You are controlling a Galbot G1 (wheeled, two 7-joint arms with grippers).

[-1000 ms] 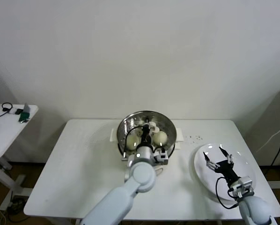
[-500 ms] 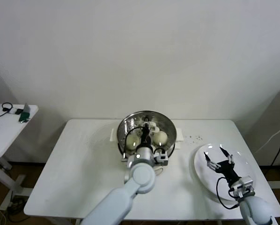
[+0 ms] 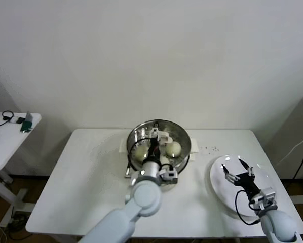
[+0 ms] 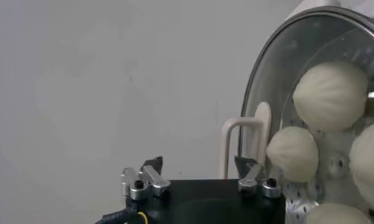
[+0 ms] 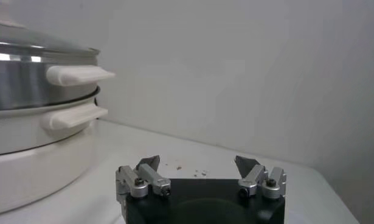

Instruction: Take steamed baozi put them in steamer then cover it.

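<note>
Under the cover (image 4: 308,91), four steamed baozi (image 4: 330,95) fill one steamer (image 5: 28,115).

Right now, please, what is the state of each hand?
Left hand: open, holding nothing, beside the cover on the steamer.
Right hand: open, holding nothing, over the white plate.

Soft even light, faint shadows, glare on the cover (image 4: 308,73).

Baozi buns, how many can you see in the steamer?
4. The left wrist view shows them through the glass cover on the steamer: baozi one, two, three at the edge, four partly cut off. More may be hidden.
</note>
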